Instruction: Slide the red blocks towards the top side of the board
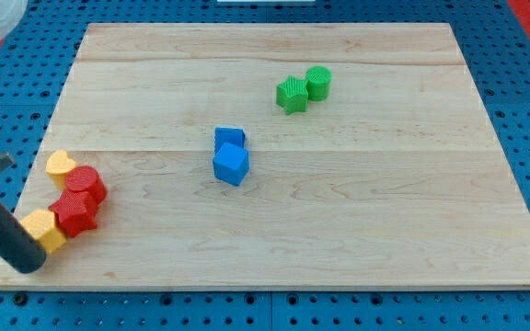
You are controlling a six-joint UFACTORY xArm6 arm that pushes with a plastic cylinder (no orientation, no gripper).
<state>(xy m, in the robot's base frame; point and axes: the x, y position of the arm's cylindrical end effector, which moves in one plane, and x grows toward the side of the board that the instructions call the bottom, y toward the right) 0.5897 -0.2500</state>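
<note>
Two red blocks sit near the board's left edge, low in the view: one above, one just below, touching each other. A yellow heart-shaped block touches the upper red one at its top left. A second yellow block touches the lower red one at its bottom left. My dark rod comes in from the view's left edge; my tip rests at the board's bottom-left corner, right below and against the lower yellow block.
Two blue blocks stand touching at the board's middle. A green star and a green cylinder touch at the upper right of centre. The wooden board lies on a blue pegboard table.
</note>
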